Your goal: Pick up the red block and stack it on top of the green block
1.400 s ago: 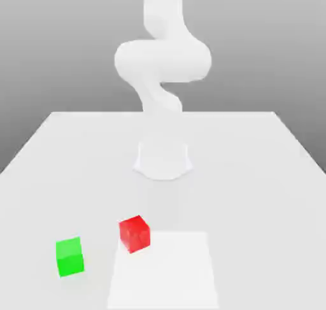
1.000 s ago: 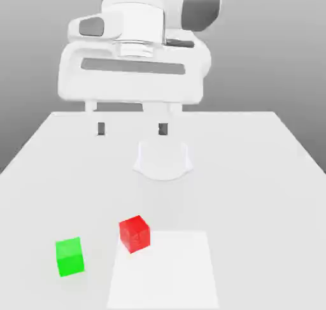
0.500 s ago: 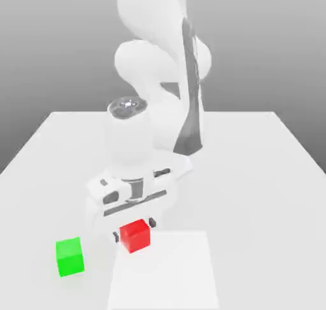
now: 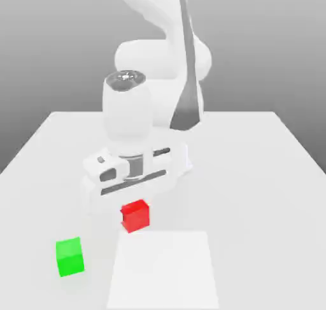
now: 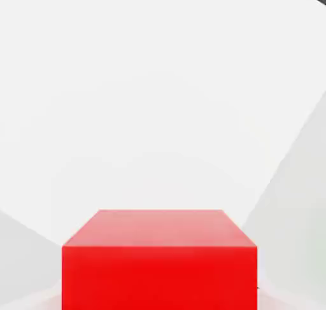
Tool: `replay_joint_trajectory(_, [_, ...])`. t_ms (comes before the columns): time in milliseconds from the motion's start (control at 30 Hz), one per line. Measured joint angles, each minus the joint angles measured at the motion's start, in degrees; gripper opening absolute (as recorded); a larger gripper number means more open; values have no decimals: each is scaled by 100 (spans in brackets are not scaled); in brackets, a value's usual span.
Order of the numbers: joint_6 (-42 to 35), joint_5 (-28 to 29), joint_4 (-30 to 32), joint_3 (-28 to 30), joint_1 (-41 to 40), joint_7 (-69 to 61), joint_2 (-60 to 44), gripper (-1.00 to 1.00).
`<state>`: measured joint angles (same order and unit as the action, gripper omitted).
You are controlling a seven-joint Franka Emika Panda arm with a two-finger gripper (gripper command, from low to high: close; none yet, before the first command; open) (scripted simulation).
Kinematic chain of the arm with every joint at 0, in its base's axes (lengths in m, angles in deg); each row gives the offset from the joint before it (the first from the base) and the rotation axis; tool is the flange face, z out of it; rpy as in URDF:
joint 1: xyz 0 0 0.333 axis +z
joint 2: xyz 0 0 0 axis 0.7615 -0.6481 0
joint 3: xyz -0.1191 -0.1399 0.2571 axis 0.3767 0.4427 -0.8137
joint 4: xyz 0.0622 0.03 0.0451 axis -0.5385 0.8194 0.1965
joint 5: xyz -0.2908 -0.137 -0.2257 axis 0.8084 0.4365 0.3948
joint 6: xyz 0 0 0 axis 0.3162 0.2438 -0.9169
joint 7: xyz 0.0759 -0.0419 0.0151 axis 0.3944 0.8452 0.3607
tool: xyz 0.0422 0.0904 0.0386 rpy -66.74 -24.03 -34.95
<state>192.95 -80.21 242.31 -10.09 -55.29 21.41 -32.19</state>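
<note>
The red block (image 4: 135, 215) hangs a little above the white table (image 4: 255, 175), just below the white hand, and my gripper (image 4: 135, 218) is shut on it. In the hand view the red block (image 5: 159, 261) sits close to the camera with the table beneath it. The green block (image 4: 70, 256) rests on the table, nearer the front edge and toward the exterior view's left of the red block, apart from it.
A paler square patch (image 4: 163, 270) marks the table's front middle, just below the held block. The arm's upper links (image 4: 159, 60) rise behind the hand. Open table surface spreads to the exterior view's right.
The hand came down around the red block, closed on it and has now risen, carrying the block off the table. The green block has not moved.
</note>
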Motion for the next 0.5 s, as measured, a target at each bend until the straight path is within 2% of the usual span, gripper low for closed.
replay_joint_trajectory(167, [-701, -121, -1003, 371, -633, 453, -305, -100])
replay_joint_trajectory(367, [85, -657, -1268, 46, -946, 180, -1379, -100])
replay_joint_trajectory(400, [183, -715, -1274, 14, -967, 140, -1485, 100])
replay_joint_trajectory(500, [183, -715, -1274, 14, -967, 140, -1485, 100])
